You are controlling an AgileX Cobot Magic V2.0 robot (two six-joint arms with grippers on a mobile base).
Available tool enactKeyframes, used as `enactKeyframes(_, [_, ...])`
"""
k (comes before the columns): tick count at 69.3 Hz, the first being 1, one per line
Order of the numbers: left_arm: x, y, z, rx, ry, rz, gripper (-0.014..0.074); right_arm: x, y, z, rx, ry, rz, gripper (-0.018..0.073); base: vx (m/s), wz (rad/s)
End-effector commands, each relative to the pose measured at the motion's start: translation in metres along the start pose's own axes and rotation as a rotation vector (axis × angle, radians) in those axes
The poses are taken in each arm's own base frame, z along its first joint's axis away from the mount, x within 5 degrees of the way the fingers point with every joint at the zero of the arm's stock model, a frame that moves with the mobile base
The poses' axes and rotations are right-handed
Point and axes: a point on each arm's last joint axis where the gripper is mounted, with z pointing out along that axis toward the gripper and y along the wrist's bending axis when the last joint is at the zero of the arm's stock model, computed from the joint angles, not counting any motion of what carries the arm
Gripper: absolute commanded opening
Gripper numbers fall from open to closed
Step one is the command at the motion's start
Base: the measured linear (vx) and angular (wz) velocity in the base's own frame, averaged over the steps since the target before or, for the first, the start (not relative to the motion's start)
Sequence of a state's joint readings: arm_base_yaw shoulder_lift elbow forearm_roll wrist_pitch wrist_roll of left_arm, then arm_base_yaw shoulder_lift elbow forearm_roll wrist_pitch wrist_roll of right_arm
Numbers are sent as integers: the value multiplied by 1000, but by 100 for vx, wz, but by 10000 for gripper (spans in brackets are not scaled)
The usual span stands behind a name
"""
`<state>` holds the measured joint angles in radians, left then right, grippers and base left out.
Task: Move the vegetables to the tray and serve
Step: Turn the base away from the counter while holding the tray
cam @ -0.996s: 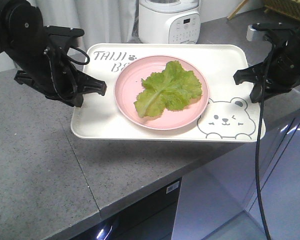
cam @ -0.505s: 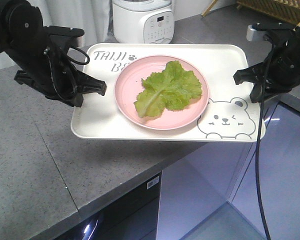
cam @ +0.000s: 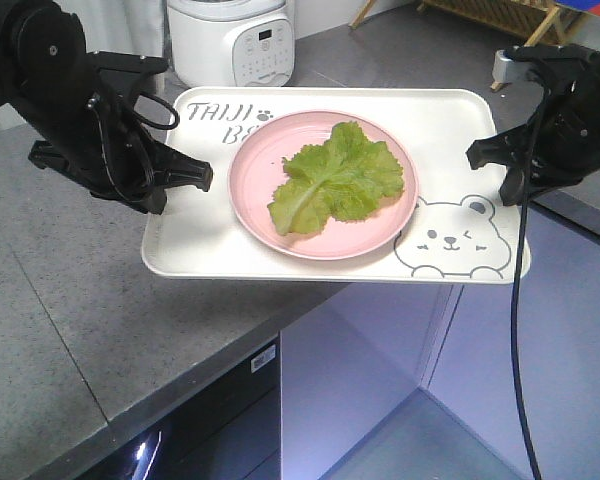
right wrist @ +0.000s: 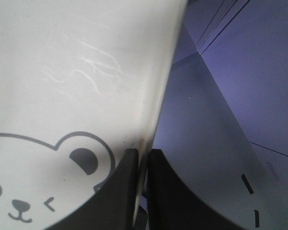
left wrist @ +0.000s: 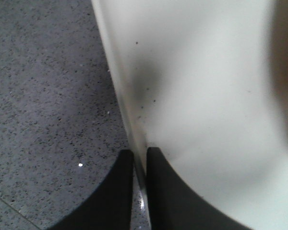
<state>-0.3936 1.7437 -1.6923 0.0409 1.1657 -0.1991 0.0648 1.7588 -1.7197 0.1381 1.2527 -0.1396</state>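
Grey bench [cam: 60, 330] below | left pincer [left wrist: 140, 152] pinching tray [cam: 190, 250] left rim | right pincer [right wrist: 144, 152] pinching right rim | lettuce leaf [cam: 335, 180] on pink plate [cam: 255, 200], on tray

A ruffled green lettuce leaf [cam: 335, 180] lies flat on a pink plate [cam: 255, 175] centred on the cream bear-printed tray [cam: 195, 250].

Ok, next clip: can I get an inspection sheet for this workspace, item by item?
Surface: grey speckled counter; the tray overhangs its edge on the right.
Job's things: lettuce leaf lies on pink plate, which sits on the tray.
Clutter: white rice cooker at the counter's back.
Grippers: left gripper shut on the tray's left rim; right gripper shut on its right rim.
Cables: black cable hangs from the right arm; loop on the left arm.
Surroundings: pale cabinet fronts below; wooden rack far right.
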Motion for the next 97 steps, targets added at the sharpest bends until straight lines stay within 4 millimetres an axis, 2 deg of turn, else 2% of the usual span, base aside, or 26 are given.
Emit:
enactKeyframes(1, [-7,-5,-32,51,-150,18,-6,2,8,-30,-26,-62,-45,-6,-3,-21])
enactKeyframes(97, [-7,-5,-32,51,-150,18,-6,2,8,-30,-26,-62,-45,-6,-3,-27])
